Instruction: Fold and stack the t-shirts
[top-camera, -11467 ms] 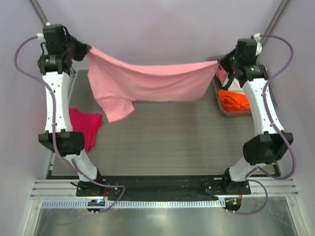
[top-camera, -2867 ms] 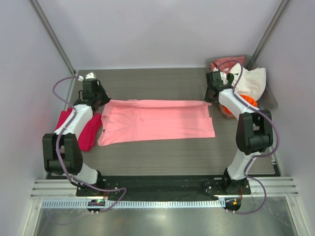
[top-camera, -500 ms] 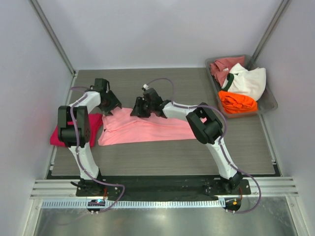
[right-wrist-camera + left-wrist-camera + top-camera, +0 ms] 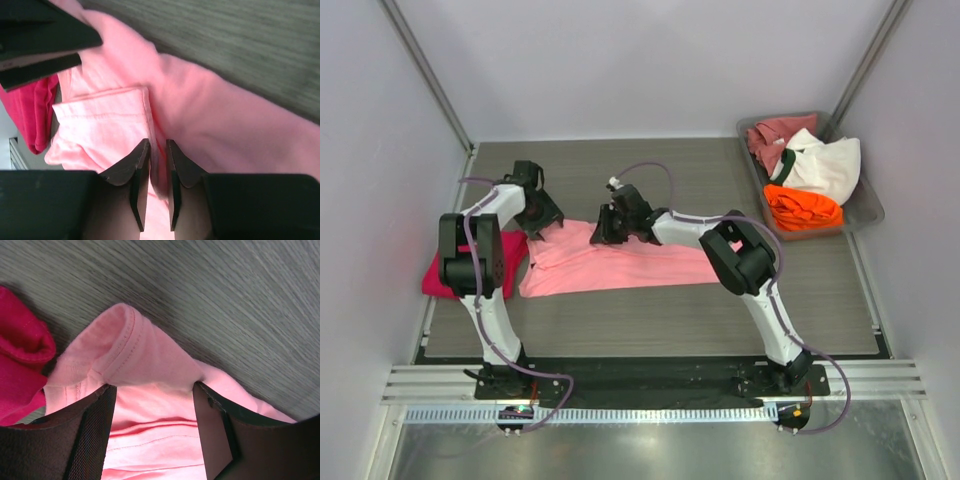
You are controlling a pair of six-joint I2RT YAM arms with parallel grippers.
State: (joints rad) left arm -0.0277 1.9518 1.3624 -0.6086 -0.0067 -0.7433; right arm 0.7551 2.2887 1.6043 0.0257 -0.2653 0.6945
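the light pink t-shirt is soft matt knit cloth with stitched hems. the magenta-red t-shirt is fuzzier matt cloth. the table shows matt grey wood grain. the left pincer and right pincer look like matt black plastic.

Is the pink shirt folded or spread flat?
Partly folded: the light pink t-shirt lies as a long band, a hemmed flap doubled over it by the right gripper, whose jaws pinch the cloth.

The grey wood-grain table carries a light pink t-shirt lying flat left of centre, a magenta-red t-shirt at the left edge, and a grey tray at the far right corner.
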